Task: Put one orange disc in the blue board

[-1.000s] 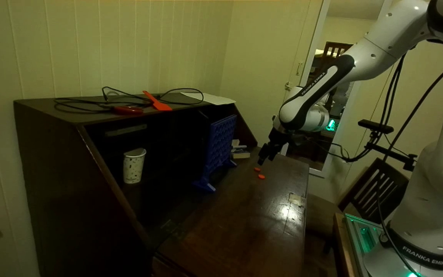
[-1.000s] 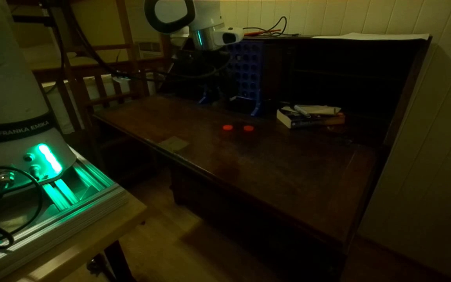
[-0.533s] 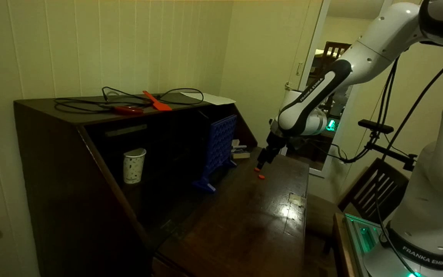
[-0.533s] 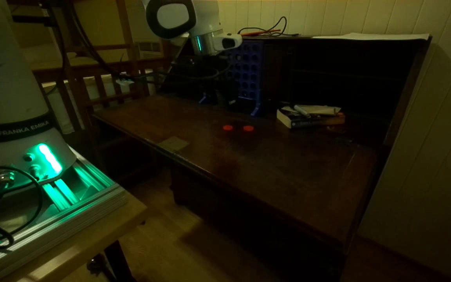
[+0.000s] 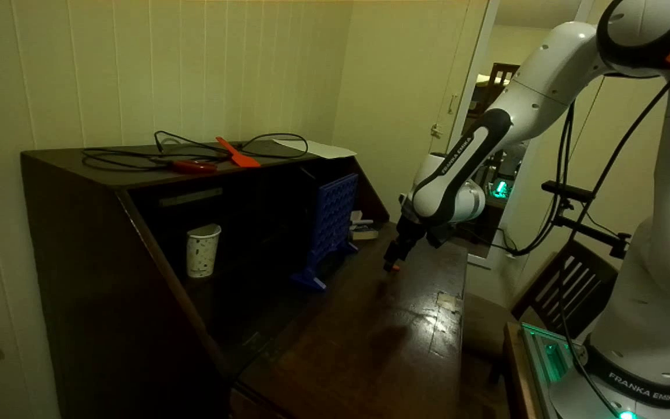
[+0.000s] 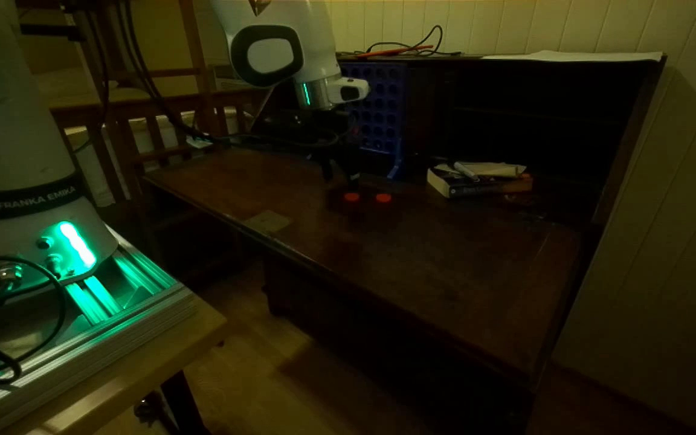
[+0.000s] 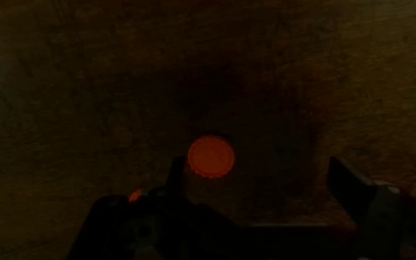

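Two orange discs lie flat on the brown desk top. In an exterior view they sit side by side, a nearer-to-gripper disc and another disc. In the wrist view one whole disc shows between the fingers, close to the left finger. A sliver of orange shows behind that finger. My gripper is open and empty. In both exterior views the gripper is low over the desk at the discs. One disc is partly hidden there. The blue board stands upright by the cabinet.
The dark cabinet rises behind the desk top. A patterned cup stands inside it. A book with papers lies near the board. Cables and an orange-red tool lie on the cabinet's top.
The arm has come down and toward the discs. The gripper, earlier higher and farther over, is now low beside them and covers part of them. The discs and board have not moved.
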Robot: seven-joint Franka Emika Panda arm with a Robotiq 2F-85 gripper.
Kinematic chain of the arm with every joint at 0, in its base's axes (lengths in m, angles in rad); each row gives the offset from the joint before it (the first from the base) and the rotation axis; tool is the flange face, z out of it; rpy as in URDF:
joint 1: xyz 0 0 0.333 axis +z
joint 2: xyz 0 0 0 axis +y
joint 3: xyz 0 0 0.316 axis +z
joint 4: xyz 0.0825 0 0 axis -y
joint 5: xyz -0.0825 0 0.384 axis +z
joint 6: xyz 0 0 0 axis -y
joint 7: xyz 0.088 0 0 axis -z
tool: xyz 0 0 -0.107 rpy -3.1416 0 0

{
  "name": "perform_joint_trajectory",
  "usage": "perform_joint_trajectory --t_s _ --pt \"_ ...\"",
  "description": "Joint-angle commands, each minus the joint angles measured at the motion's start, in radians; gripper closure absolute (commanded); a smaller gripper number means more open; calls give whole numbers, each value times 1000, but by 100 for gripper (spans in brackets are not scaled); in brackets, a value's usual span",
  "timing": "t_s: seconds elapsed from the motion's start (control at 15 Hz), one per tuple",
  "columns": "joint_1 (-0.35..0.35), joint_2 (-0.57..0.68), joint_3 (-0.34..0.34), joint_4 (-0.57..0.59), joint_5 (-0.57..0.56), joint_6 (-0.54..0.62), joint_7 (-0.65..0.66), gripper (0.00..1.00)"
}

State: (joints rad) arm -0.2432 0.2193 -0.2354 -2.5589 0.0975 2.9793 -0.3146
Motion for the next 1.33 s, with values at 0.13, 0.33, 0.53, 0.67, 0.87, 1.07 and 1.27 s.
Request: perform_joint_trajectory --t_s 0.13,0.33,0.53,0.67,0.87,1.07,1.27 --pt "-33 53 21 22 24 61 -21 0" --pt "-78 62 58 27 42 74 -49 0" --pt "-124 72 96 39 50 81 -68 0" --pt "-158 80 125 49 52 87 -81 20" --pt "-205 94 168 62 49 93 -96 36" --pt "-237 94 195 67 39 85 -105 27" --pt "-271 91 223 69 34 68 -128 52"
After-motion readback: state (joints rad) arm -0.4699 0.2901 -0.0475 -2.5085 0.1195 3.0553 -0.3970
